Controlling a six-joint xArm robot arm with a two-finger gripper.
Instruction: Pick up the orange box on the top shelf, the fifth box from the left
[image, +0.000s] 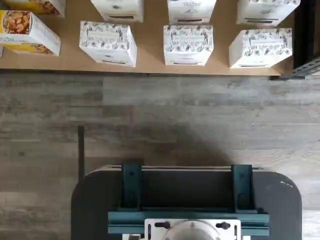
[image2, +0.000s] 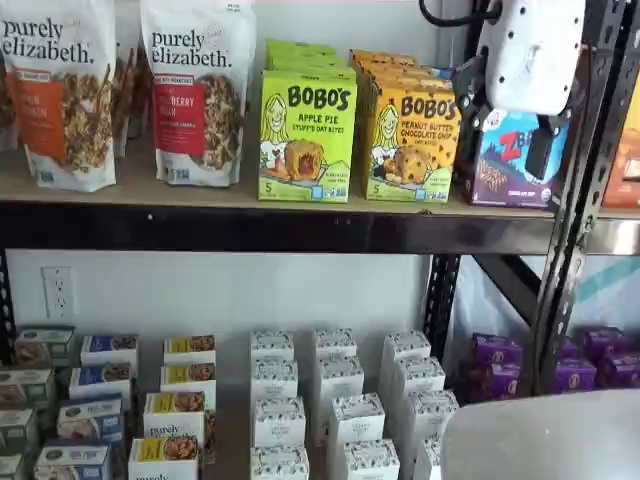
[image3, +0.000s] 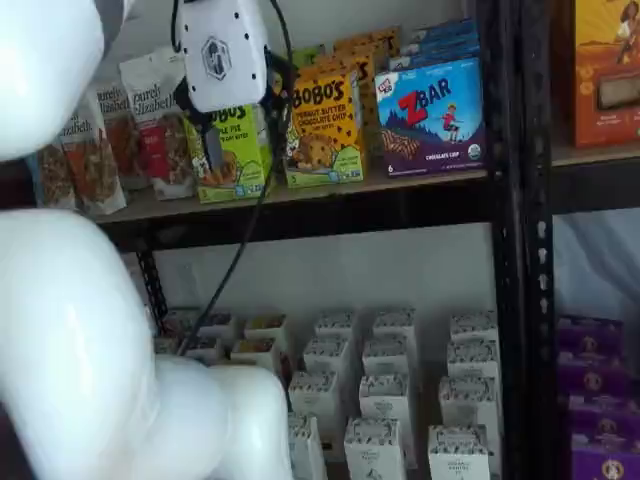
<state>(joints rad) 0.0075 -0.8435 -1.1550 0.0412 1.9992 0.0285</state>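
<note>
Nearest the lens in a shelf view, the white arm body (image3: 70, 330) fills the foreground. The wrist view shows only the dark mount (image: 187, 200) with teal brackets over grey flooring, and beyond it white patterned boxes (image: 187, 44) on a tan board.

Gripper (image2: 510, 130): white body held level with the top shelf (image2: 300, 228), in front of it, black cable rising from its upper end. Its black fingers (image2: 541, 147) show as separate dark pieces, but the boxes behind them confuse the outline; the jaws are spread wide. Nothing is visibly held.

The orange box (image2: 411, 138) stands upright on the top shelf, front of a row of like cartons. The gripper hangs in front, just beside its blue-side edge in one shelf view and over the green carton in the other, so it is judged well short of the shelf front. The green Apple Pie carton (image2: 306, 135) stands just beside the orange box on one side, the blue ZBar box (image2: 515, 160) on the other.

Status, as judged: approach not yet made; no contact.

Risks, as judged:
- Narrow gaps beside the orange box; a finger may strike or drag a neighbour
- The black upright (image2: 580, 200) stands near the gripper; a wide swing may clip it
- An off-centre grip may tip the carton into the row behind it
</note>
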